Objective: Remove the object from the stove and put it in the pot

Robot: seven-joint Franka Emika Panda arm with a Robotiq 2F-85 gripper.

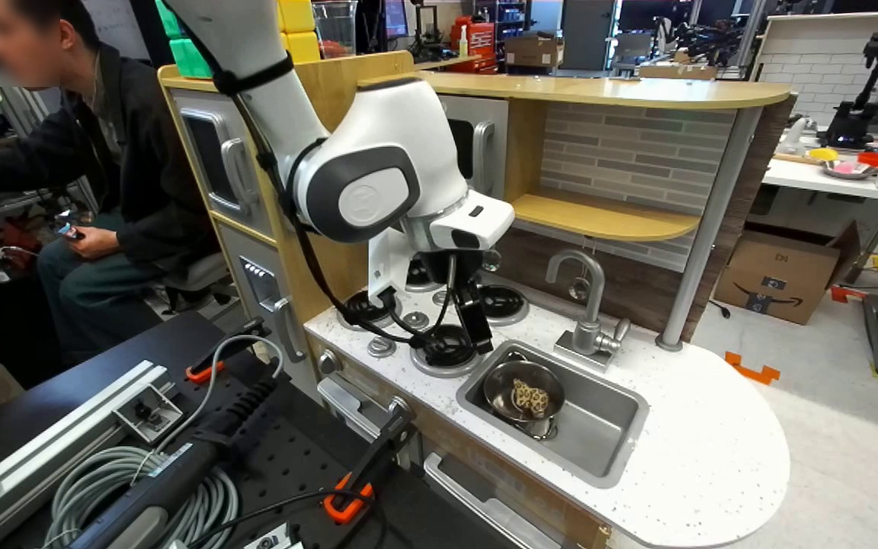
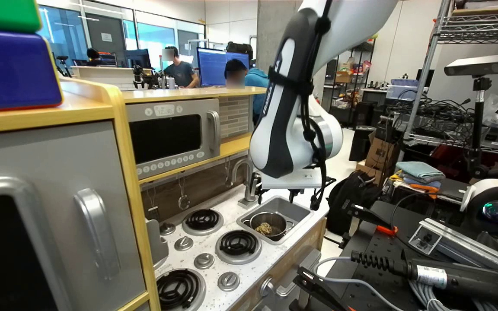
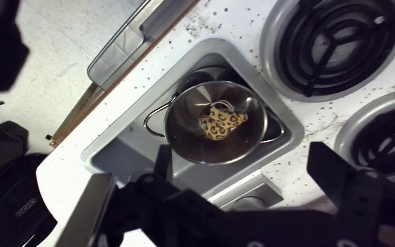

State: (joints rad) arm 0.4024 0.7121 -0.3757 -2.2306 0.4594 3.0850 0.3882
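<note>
Arm [image 2: 285, 116] reads "FRANKA"; the pot [image 3: 214, 151] holds a spotted object [image 3: 219, 122].

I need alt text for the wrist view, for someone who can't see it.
A yellow leopard-print object lies inside a small round shiny steel pot, which sits in a rectangular grey sink basin. Black robot fingers stand wide apart at the bottom. At right are two black coil burners ringed in silver.
</note>
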